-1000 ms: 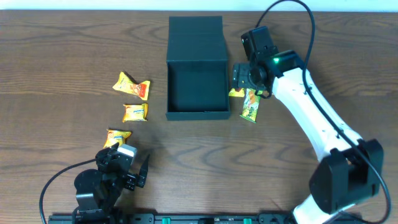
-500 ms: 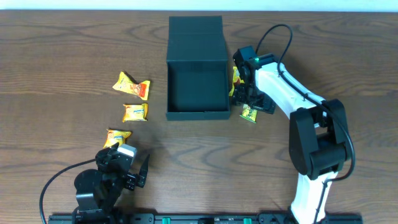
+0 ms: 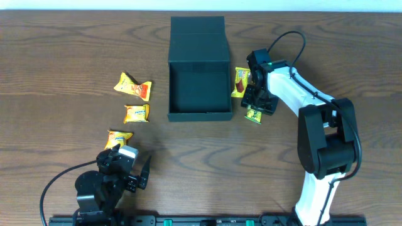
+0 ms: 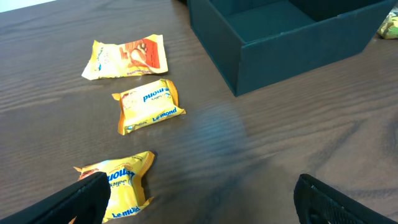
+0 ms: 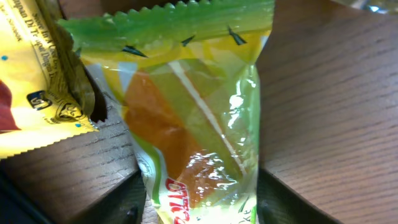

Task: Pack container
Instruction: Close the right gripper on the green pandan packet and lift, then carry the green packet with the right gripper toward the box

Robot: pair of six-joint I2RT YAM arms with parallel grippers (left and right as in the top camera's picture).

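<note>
The container (image 3: 198, 115) is a dark teal box standing open at the table's middle, its lid flap laid back; its near wall (image 4: 280, 53) also shows in the left wrist view. My right gripper (image 3: 256, 100) is down beside the box's right wall. Its fingers press both sides of a green snack packet (image 5: 199, 137) that lies on the wood (image 3: 254, 115). A yellow packet (image 3: 240, 81) lies just beside it, against the box (image 5: 31, 81). My left gripper (image 3: 133, 172) rests open near the front edge, nothing between its fingers (image 4: 199, 199).
Three yellow snack packets lie left of the box: one (image 3: 133, 87) farthest back, one (image 3: 135, 113) in the middle, and one (image 3: 119, 137) next to the left gripper's finger (image 4: 121, 183). The right arm's cable loops above the arm, to the right of the box.
The right gripper has come down beside the box and its jaws have narrowed onto the green packet. The left arm has stayed still.
</note>
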